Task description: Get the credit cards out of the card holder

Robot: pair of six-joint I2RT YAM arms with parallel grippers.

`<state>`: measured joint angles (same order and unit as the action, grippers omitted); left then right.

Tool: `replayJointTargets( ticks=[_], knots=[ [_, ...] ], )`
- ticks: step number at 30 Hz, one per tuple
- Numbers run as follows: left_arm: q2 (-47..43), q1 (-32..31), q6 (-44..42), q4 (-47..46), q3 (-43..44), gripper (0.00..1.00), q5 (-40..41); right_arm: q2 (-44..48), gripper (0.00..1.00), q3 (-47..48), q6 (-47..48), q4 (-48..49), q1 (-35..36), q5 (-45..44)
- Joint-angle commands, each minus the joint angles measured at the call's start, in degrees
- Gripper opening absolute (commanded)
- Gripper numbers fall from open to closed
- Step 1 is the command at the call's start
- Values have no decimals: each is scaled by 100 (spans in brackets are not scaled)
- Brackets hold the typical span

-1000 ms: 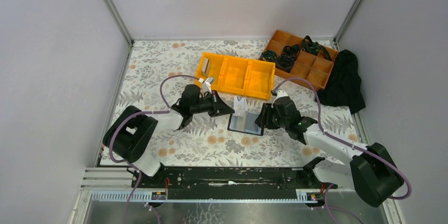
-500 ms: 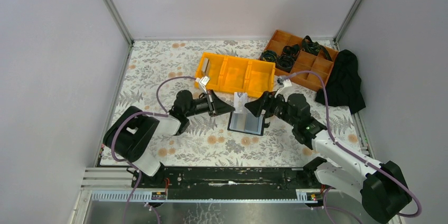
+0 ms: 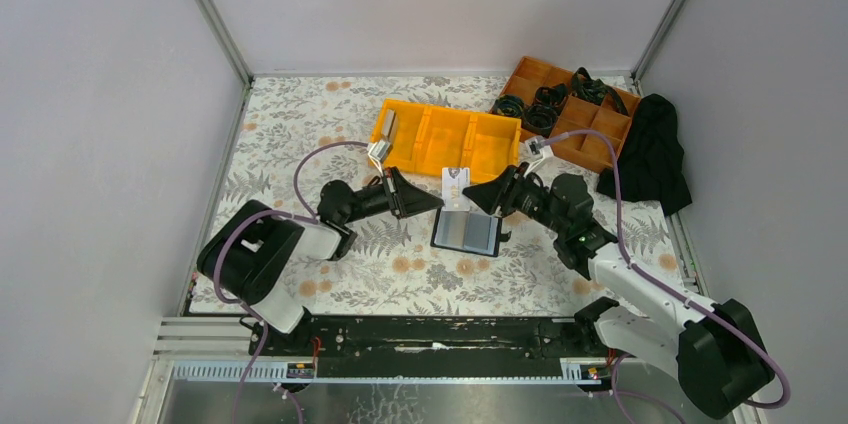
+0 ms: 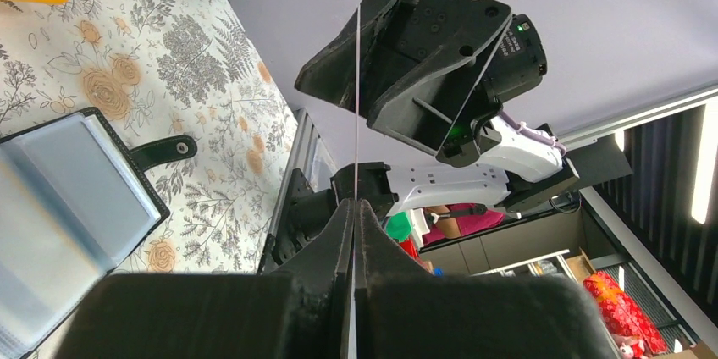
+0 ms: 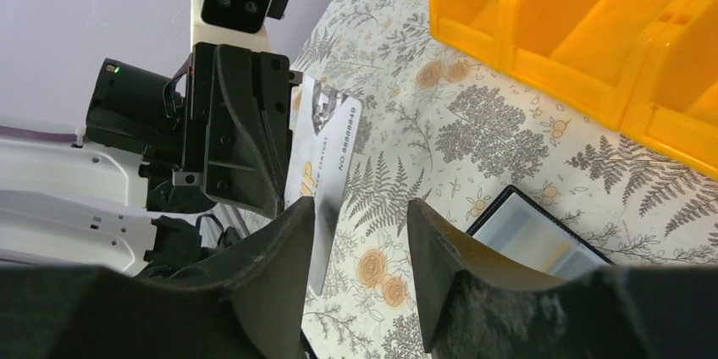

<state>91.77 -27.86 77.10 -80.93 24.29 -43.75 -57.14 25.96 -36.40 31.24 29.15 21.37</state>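
Credit card (image 3: pixel 455 180): thin, flat, pale rectangle with printed digits, pinched flat in clenched left end effector (image 4: pixel 354 207), raised off table (image 3: pixel 300 134). Right end effector (image 5: pixel 360 211) at card's 3 o'clock, jaws apart, card edge just inside gap. Card holder (image 3: pixel 466 232): black, clear plastic sleeves, open flat on floral table, at card's 6 o'clock.

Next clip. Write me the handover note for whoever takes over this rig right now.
Left gripper: shut on a card, held flat above the table.
Right gripper: open, facing that card's far end, not closed on it.
Card holder: lying open on the table between the arms; whether its sleeves hold more cannot be told.
Done: another card stands in the yellow bin, leftmost compartment.
Left: probably hand over and bin the held card, then check the sleeves.
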Motion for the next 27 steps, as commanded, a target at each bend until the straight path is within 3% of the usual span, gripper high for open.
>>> replayJointTargets(
  ticks=[1, 5, 13, 27],
  knots=[
    [112, 43, 106, -636, -44, 0, -128, -33, 50, 66, -154, 526, -33, 302],
    [195, 43, 95, -635, -26, 0, -125, -4, 45, 87, -176, 549, -36, 384],
    [368, 41, 120, -680, 22, 0, -153, -33, 1, 76, -163, 495, -39, 404],
    [596, 174, 148, -714, -12, 0, -199, -628, 0, 460, 43, 479, -40, 757]
  ],
)
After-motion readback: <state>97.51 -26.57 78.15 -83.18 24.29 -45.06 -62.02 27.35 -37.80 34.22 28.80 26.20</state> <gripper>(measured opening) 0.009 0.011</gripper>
